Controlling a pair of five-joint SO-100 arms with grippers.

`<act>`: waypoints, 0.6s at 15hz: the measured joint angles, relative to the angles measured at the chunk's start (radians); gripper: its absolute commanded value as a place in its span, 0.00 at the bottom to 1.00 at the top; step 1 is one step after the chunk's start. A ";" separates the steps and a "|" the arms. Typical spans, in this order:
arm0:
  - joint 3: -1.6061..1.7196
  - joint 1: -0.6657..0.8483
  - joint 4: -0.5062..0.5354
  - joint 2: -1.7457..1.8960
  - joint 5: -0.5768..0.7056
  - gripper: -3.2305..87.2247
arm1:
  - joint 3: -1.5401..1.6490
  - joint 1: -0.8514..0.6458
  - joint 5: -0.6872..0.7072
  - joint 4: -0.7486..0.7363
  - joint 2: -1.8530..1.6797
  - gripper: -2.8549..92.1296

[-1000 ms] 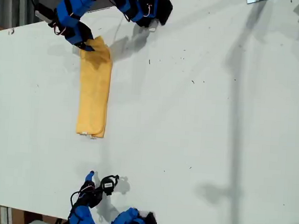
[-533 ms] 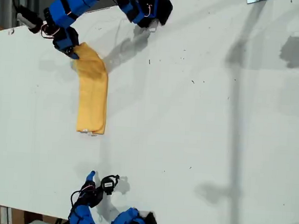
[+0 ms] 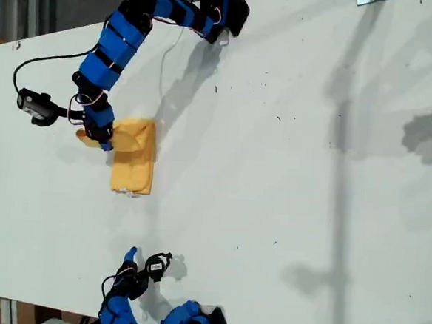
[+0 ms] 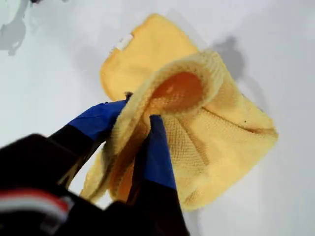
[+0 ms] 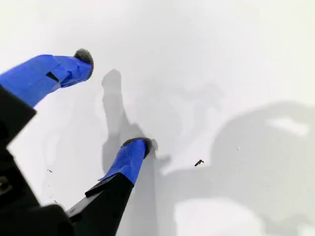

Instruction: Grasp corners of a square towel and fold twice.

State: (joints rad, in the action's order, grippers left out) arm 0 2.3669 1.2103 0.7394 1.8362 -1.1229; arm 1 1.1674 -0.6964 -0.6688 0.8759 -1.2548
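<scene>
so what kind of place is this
Probably a robotics lab bench rather than a home: a bare white table, two blue arms clamped at opposite edges, my first gripper folding a yellow towel.

my first hand (image 4: 133,123) pinched tight, my second hand (image 5: 115,101) agape

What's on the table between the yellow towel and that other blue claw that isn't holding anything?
Nothing: in the exterior view only bare white table lies between the towel and my second gripper.
</scene>
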 measured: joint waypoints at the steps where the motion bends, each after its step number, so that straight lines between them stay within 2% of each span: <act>1: -0.003 0.000 0.000 -0.003 0.000 0.36 | -0.023 0.025 0.003 -0.032 0.029 0.03; 6: -0.014 0.000 0.000 -0.014 0.006 0.36 | -0.210 0.067 0.009 -0.101 0.250 0.03; 7: -0.014 0.000 0.000 -0.017 0.006 0.36 | -0.218 0.069 0.009 -0.114 0.278 0.06; 9: -0.017 0.000 0.000 -0.020 0.011 0.36 | -0.218 0.069 0.009 -0.121 0.305 0.25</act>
State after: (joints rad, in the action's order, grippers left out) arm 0 2.3501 1.2103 0.7394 1.8162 -1.1121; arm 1 0.9495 -0.6274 -0.6596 0.7547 -0.9495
